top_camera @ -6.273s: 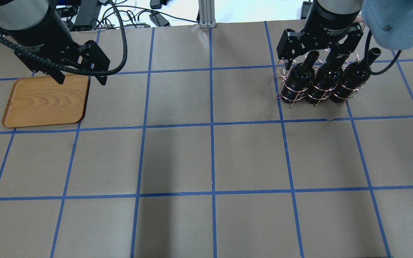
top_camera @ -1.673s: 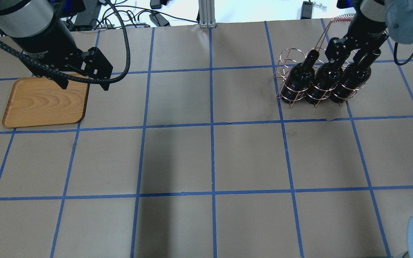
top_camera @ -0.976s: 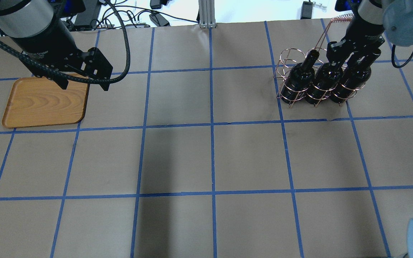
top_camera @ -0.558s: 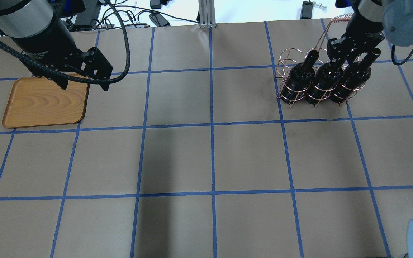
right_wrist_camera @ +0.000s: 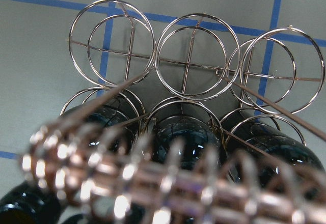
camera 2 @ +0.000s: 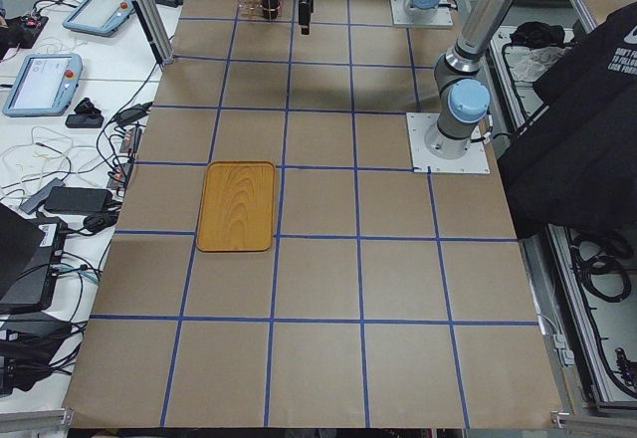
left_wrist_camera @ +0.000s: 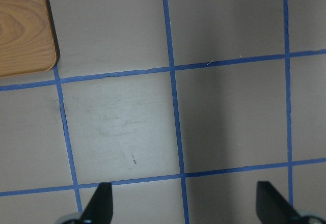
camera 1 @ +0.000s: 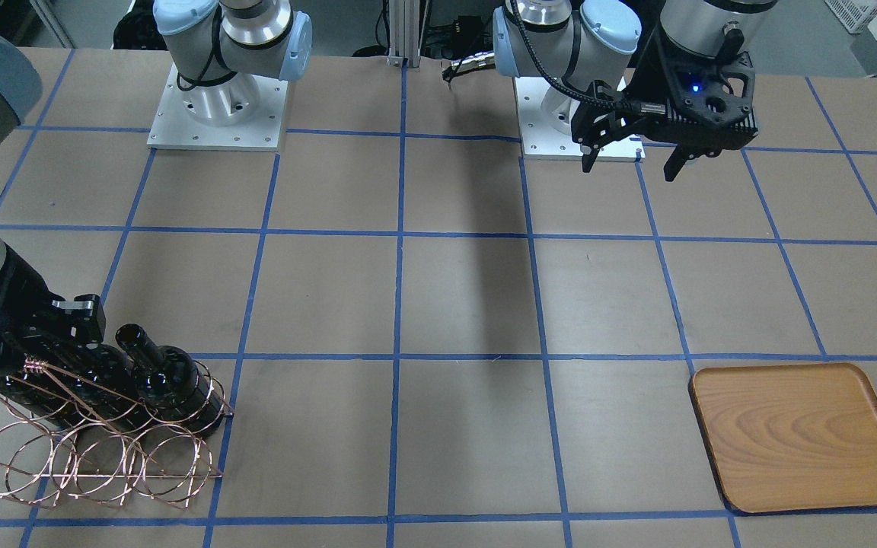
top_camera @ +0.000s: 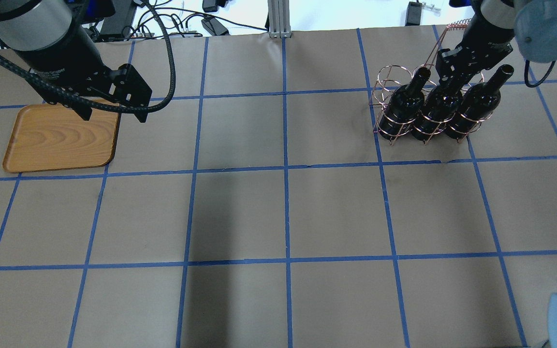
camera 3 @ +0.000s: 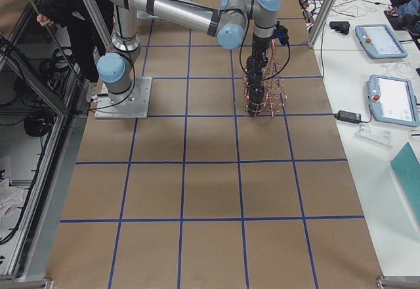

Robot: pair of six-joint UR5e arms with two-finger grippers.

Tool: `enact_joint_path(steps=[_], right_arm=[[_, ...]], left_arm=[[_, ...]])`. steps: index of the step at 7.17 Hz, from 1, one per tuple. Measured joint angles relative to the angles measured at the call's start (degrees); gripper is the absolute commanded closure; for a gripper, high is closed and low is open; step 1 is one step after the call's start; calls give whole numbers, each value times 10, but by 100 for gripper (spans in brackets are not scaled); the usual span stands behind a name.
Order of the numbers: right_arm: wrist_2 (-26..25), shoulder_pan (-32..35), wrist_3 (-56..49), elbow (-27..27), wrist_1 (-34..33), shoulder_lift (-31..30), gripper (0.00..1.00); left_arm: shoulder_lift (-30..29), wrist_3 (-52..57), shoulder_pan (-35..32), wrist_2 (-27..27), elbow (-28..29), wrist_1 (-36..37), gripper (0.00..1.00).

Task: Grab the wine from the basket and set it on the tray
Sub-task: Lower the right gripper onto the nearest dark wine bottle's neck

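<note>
Basket (right_wrist_camera: 191, 61) at the table's far right corner holds three wine bottles (top_camera: 476, 99), glossy black, mouths open. Right gripper (top_camera: 455, 81) sits at the middle neck, grip unclear; left gripper (left_wrist_camera: 184, 196) gapes wide, holding nothing.

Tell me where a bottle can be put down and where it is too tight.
The tray is bare, and so is the table between it and the basket. The left pincer hangs high, clear of both. Crowded: the basket, three bottles side by side, the right pincer at the middle neck.
</note>
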Motion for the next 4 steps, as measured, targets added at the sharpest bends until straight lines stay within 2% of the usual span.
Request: enact_joint_path(steps=[2, 3, 4], right_arm=[[-4, 0, -1, 0, 0, 3, 48], [-6, 0, -1, 0, 0, 3, 52], [-6, 0, -1, -1, 1, 3, 72]], left_arm=[[0, 0, 0, 0, 0, 0, 0], [0, 0, 0, 0, 0, 0, 0], [0, 0, 0, 0, 0, 0, 0]])
